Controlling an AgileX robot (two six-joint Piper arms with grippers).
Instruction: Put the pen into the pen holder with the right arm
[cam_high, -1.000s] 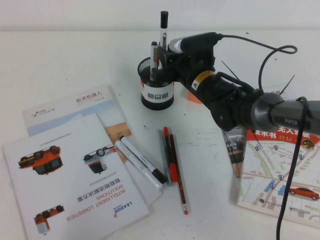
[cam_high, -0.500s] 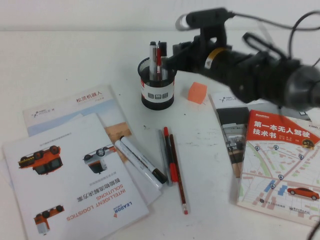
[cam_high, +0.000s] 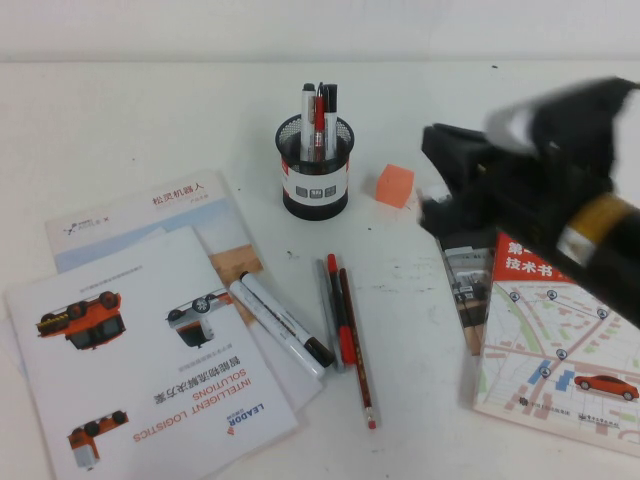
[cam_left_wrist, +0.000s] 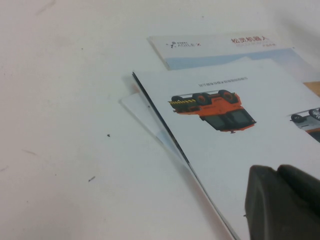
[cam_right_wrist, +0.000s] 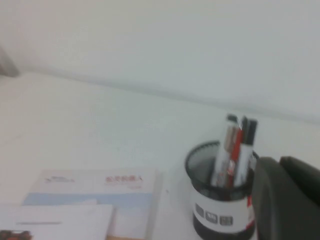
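A: Pen (cam_high: 328, 108) — where is it?

B: Standing in the holder (cam_high: 315, 168), black cap up, beside a grey pen and a red one. The holder sits toward the far middle of the tabletop (cam_high: 150, 110).

A: And the right claw?

B: The right claw (cam_high: 440, 175) is blurred in the high view, off to the holder's right, near an orange cube (cam_high: 394, 186) and above a booklet with a map cover (cam_high: 555, 330). Its fingers are pressed together and pinch nothing. From its own wrist view the holder (cam_right_wrist: 220, 200) shows with three pens in it.

A: So which step is this?

B: By my reading, the drop is done and the arm is in the clearing-away step; the task looks all but finished.

A: What does the next move call for?

B: Probably just parking the arm well apart from the holder, without brushing it or the cube.

A: The left claw?

B: The left claw (cam_left_wrist: 282, 202) rests low, short of a brochure with an orange vehicle (cam_left_wrist: 215, 107), at the tabletop's left side. Only its dark tip shows — it is closed.

A: Anything else lying about?

B: Two thick markers (cam_high: 280, 322) and three loose pens (cam_high: 345, 330) lie flat in front of the holder.
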